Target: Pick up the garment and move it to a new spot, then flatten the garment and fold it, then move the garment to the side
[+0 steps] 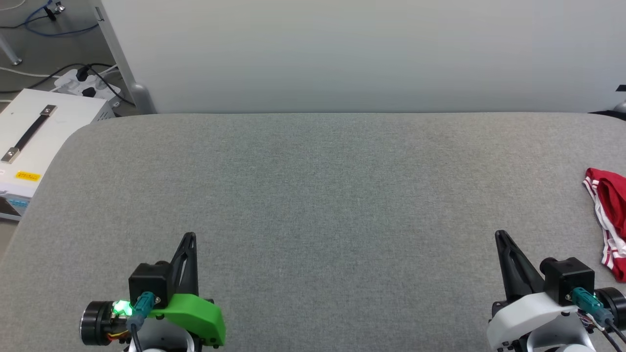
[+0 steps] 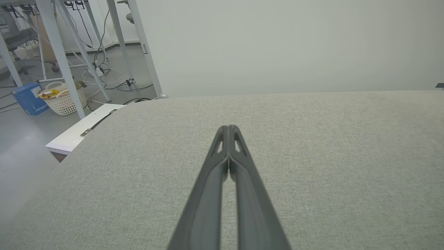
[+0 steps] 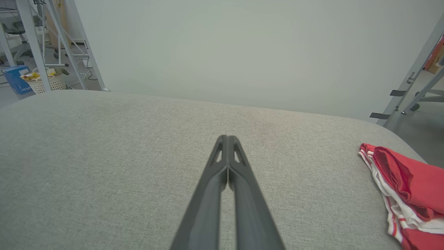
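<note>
Fingers (image 2: 208, 194) together; garment (image 1: 611, 195) right, box (image 1: 29, 142) left.

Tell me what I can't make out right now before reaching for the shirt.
garment: head view's right edge cuts it off, right wrist view's right and bottom edges too; bunched folds hide its full shape.
left gripper, right gripper: shut; the tips are clear of the table.
white box: yellow label too small, head view.

Head: high, looking down over the grey table (image 1: 313, 195).
Wrists: low, close, facing the wall (image 2: 277, 45).
Head, right wrist share: the garment (image 1: 612, 198).
</note>
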Robot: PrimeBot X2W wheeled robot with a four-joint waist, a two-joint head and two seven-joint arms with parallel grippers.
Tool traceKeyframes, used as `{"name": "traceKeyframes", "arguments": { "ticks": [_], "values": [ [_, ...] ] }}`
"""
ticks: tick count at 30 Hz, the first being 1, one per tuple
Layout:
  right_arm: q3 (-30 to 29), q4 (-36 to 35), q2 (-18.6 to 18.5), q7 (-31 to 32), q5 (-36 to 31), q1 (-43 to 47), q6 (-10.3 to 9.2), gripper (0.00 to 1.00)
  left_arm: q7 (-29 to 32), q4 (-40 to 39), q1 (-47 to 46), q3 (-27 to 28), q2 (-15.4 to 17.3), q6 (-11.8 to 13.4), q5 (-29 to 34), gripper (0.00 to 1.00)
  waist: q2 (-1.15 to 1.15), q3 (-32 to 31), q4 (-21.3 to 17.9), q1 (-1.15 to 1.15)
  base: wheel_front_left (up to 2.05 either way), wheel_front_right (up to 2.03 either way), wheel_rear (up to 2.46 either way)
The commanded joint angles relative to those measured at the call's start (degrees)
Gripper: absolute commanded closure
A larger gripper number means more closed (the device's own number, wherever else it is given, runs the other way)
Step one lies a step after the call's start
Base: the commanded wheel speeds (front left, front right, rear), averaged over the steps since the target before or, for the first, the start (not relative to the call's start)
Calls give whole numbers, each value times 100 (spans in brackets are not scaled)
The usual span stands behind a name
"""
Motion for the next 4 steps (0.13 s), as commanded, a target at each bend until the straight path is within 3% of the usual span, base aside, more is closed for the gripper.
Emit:
{"name": "traceKeyframes", "arguments": {
  "ticks": [1, 4],
  "values": [
    [12, 23, 8, 32, -34, -119, -4, 100, 42, -36, -122, 21, -33, 36, 64, 100, 0, 2, -2, 0, 0, 0, 0],
    [16, 31, 8, 65, -52, -139, -4, 100, 75, -50, -130, 25, -35, 45, 74, 100, 0, 6, -7, 0, 0, 0, 0]
  ]
}}
